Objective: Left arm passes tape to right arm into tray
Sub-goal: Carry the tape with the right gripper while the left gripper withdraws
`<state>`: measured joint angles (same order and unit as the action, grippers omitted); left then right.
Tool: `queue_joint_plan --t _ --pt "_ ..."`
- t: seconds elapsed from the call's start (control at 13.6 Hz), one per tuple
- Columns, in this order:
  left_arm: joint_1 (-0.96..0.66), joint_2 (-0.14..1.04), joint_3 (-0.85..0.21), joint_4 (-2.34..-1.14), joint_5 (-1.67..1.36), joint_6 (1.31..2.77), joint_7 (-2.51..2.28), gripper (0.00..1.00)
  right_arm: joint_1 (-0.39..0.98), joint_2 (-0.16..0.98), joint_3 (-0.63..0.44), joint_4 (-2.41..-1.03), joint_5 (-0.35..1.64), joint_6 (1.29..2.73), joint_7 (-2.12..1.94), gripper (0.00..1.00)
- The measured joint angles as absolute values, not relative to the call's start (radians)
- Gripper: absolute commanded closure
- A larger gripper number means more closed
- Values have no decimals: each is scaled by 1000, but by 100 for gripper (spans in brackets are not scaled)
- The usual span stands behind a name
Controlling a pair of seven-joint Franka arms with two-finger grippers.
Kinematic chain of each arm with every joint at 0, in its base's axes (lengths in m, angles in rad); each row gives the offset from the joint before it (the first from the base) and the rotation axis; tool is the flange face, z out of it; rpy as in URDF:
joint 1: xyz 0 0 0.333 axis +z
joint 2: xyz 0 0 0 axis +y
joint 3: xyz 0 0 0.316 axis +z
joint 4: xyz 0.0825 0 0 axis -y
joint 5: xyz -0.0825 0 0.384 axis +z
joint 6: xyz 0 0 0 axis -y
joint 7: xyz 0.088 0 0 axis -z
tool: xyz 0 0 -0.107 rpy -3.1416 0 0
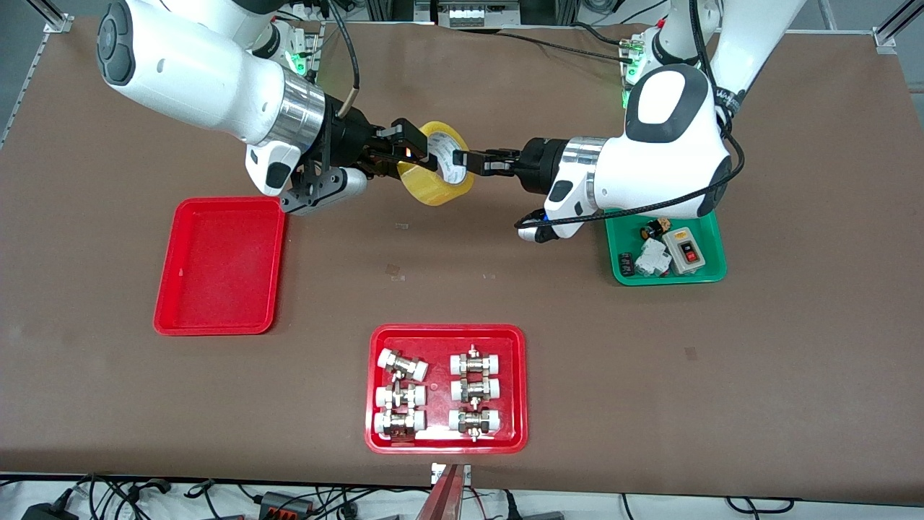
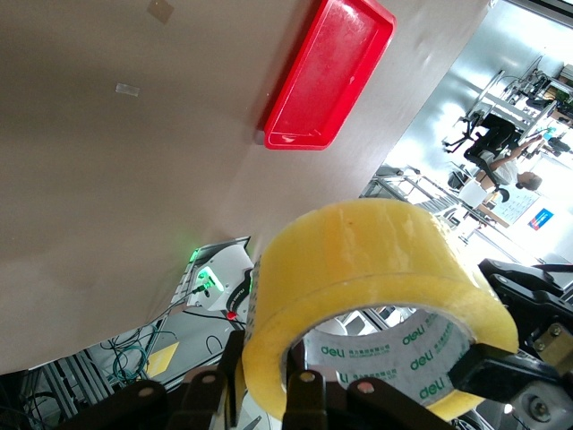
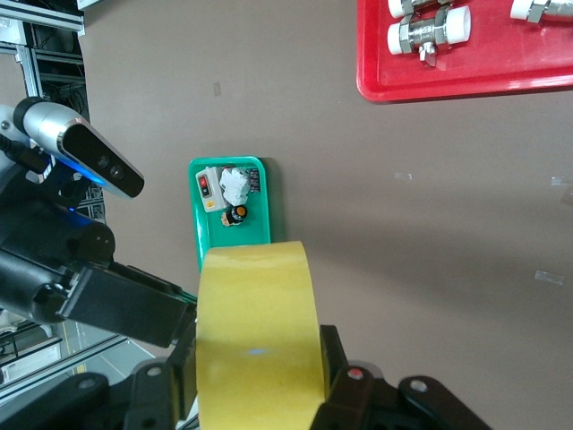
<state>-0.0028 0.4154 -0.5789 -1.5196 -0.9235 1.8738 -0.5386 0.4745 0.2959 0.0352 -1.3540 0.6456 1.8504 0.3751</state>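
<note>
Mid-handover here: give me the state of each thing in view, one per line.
tape: off the table, gripped by both grippers
left gripper: shut on tape
right gripper: shut on tape
plain red tray: empty
fittings tray: holds six fittings
green tray: holds small electrical parts

White arms (image 1: 216, 79), black hands (image 1: 408, 148).

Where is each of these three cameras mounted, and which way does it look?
Front view: high across the table, facing both arms; left gripper and right gripper both clamp the yellowish translucent tape roll.
Left wrist view: on the left arm, sees the tape roll and plain red tray.
Right wrist view: on the right arm, sees the tape roll and green tray.
All share the roll.
</note>
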Motion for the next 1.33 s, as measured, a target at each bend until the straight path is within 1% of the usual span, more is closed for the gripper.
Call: queue_joint_plan --t 0.07,0.15,0.29,0.44,0.59,0.74,0.88,1.03,1.18,1.33 --pt "-3 415 -579 -1520 -923 1874 -539 93 474 296 35 -1354 646 1850 375 63" --pt "-3 415 -579 -1520 -923 1874 -539 1 475 296 35 -1354 646 1850 375 63" --pt "1 415 -579 -1516 -924 1866 -539 0 474 297 35 -1354 645 1850 375 64" --pt "25 415 -579 -1502 -924 1814 -539 0 474 302 33 -1355 645 1849 375 64" --pt "82 413 -577 -1491 -918 1713 -538 0 472 307 28 -1355 641 1844 375 64" --pt "174 406 -578 -1464 -813 1568 -519 0 444 309 15 -1359 637 1814 361 64" --pt "255 394 -578 -1403 -666 1403 -449 0 337 327 6 -1372 636 1749 272 64" --pt "319 381 -578 -1349 -530 1257 -316 0 185 386 -1 -1386 636 1667 135 64" --pt "381 365 -579 -1329 -401 1197 -173 0 30 470 -4 -1390 637 1606 5 64" --pt "421 340 -579 -1325 -243 1188 -31 0 -92 559 -5 -1392 637 1567 -124 64"
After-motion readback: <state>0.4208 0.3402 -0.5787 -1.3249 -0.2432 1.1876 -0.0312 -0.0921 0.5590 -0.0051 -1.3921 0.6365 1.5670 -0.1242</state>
